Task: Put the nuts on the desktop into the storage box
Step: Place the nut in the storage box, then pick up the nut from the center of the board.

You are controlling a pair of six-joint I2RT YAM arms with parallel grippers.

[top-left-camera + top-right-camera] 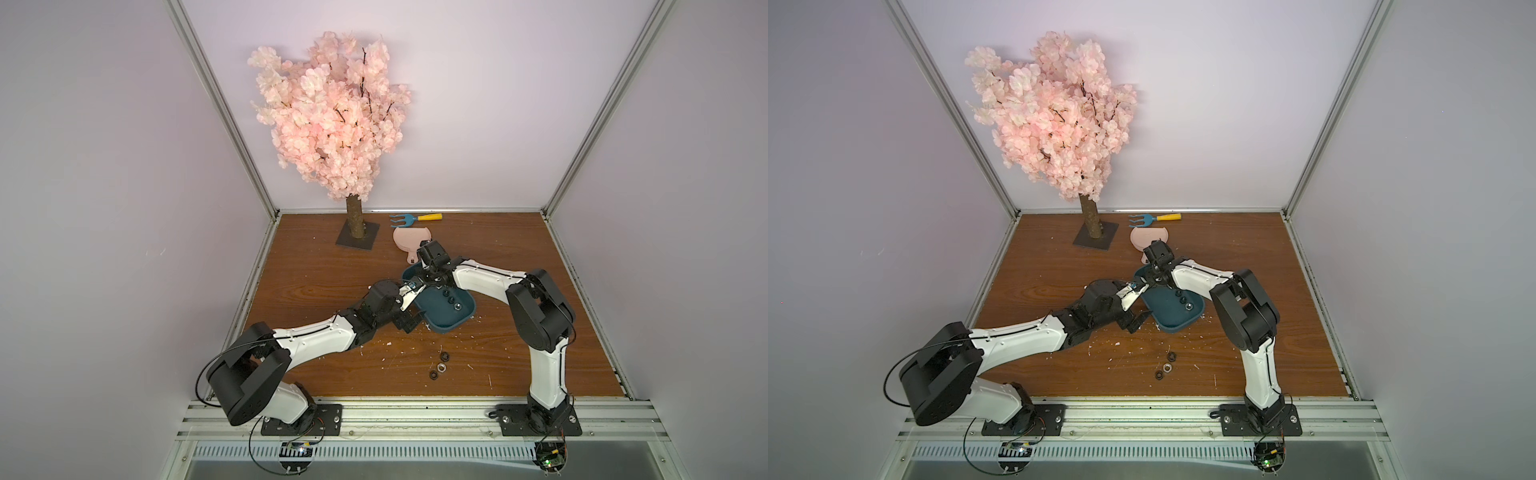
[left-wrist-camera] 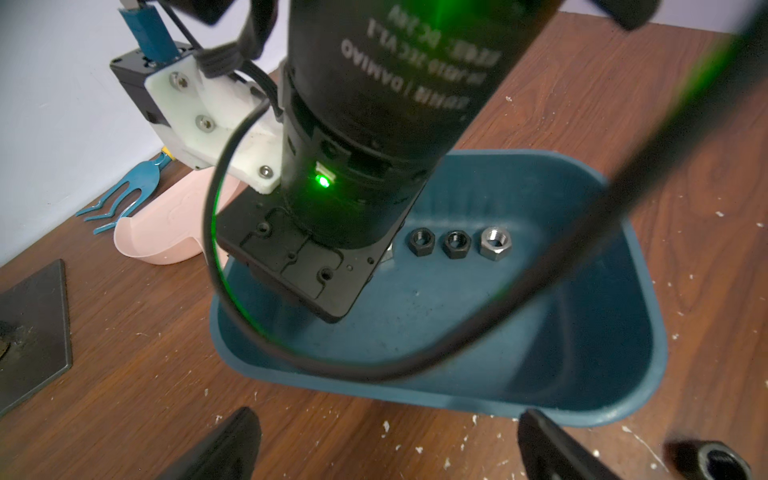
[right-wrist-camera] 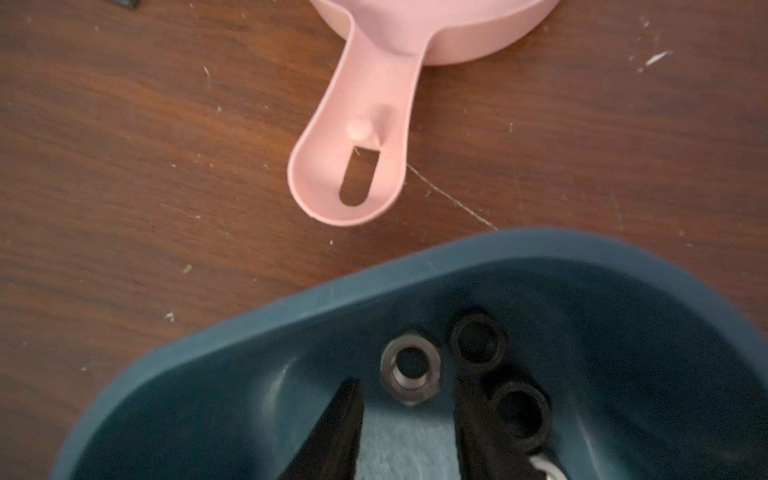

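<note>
The teal storage box (image 1: pixel 436 318) (image 1: pixel 1173 321) sits mid-desktop (image 1: pixel 316 291). My right gripper (image 1: pixel 433 284) (image 3: pixel 405 413) reaches down into it, open, with only the box floor between its fingers. A silver nut (image 3: pixel 410 371) lies just past the fingertips, with two black nuts (image 3: pixel 478 338) beside it. Three more nuts (image 2: pixel 457 244) (image 1: pixel 450 300) lie in a row in the box. My left gripper (image 2: pixel 386 436) (image 1: pixel 407 323) stands wide open and empty by the box's near-left wall. Three nuts (image 1: pixel 440 366) (image 1: pixel 1167 366) lie on the desktop nearer the front.
A pink dustpan (image 1: pixel 409 241) (image 3: pixel 361 166) lies just behind the box, its handle toward it. A blue rake (image 1: pixel 405 219) with a yellow handle lies at the back wall. The blossom tree (image 1: pixel 328 112) stands on a dark square base (image 1: pixel 357 243) at back left. White flecks dot the board.
</note>
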